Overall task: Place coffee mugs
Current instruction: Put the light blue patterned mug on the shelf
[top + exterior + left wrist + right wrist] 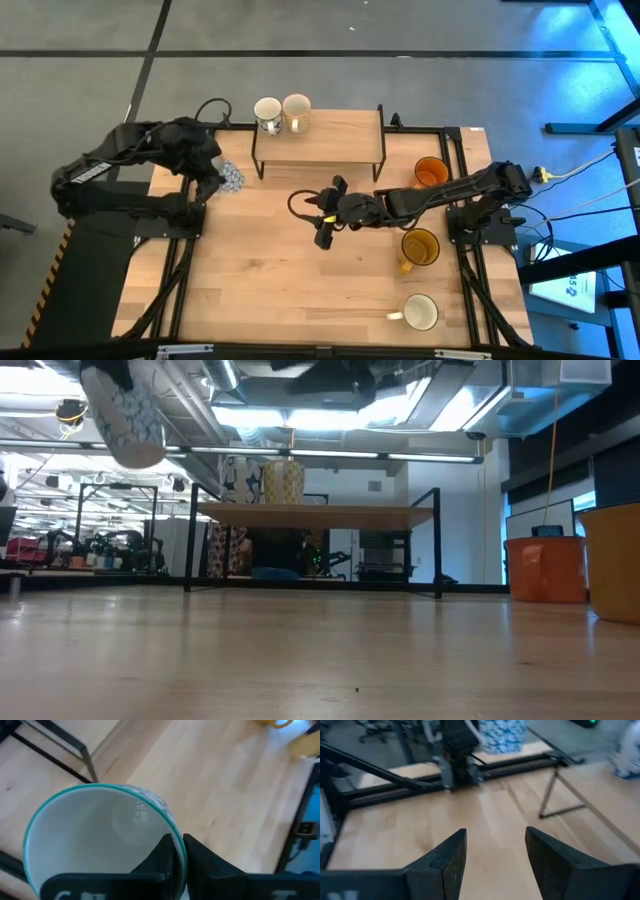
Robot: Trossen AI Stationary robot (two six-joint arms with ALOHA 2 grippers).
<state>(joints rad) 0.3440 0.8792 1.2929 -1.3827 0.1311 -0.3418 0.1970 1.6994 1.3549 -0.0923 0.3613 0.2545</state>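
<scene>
Left wrist view: left gripper (pixel 178 852) pinches the patterned mug's (pixel 100 845) rim; right gripper (pixel 495 855) partly open

I find no words, numbers or brand marks that I can read anywhere. The mug (pixel 100 840) pinched in my left end effector (pixel 178 851) carries only a blue pattern, no lettering. Some pale marks sit on a sheet (pixel 577 284) beside the bench's right edge, but they are too small to make out.
</scene>
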